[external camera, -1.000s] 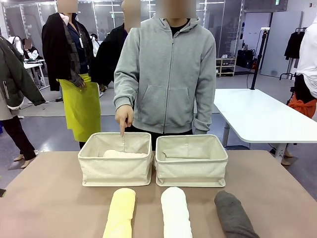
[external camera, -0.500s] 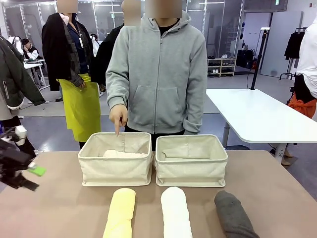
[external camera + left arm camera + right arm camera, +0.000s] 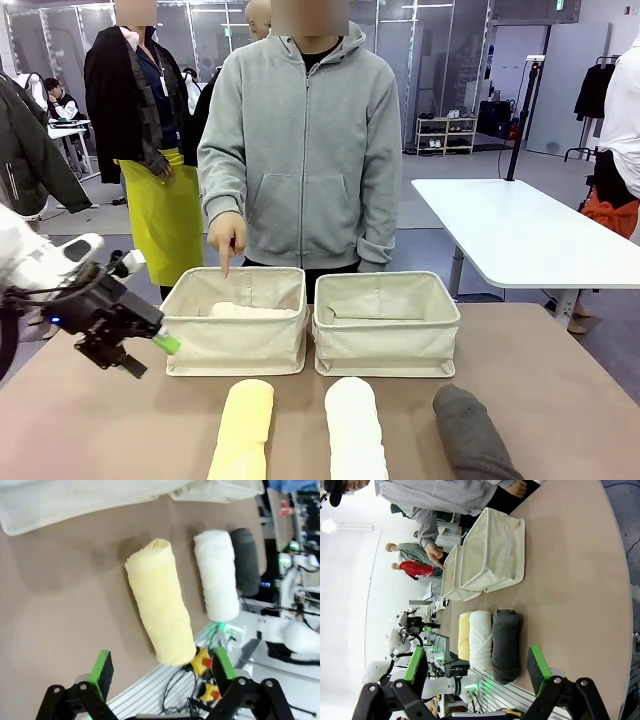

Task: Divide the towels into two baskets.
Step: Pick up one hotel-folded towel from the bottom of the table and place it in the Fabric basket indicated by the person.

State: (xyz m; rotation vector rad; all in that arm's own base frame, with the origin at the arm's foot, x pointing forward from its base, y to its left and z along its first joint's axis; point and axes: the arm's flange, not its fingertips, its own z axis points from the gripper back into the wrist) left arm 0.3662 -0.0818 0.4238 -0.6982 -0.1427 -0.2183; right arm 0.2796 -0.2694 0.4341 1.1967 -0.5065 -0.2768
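While three rolled towels lie side by side at the near edge of the brown desk (image 3: 90,420), namely the yellow towel (image 3: 243,428), the white towel (image 3: 355,428) and the dark grey towel (image 3: 470,435), two cream canvas baskets stand touching behind them. The left basket (image 3: 235,345) holds a pale roll (image 3: 245,311), probably the pink towel, though its colour is hard to make out. A person (image 3: 300,150) in a grey hoodie points a finger (image 3: 225,268) down at that basket, with the right basket (image 3: 385,340) next to it.

The robot's left hand (image 3: 150,352) hovers just beside the left basket, fingers apart and empty. The right hand (image 3: 477,669), fingers also apart and empty, looks toward the dark grey towel.

The towels look light, soft and squashy, and the terry should not slip. A pinch across a roll's middle should stop it sagging or unrolling.
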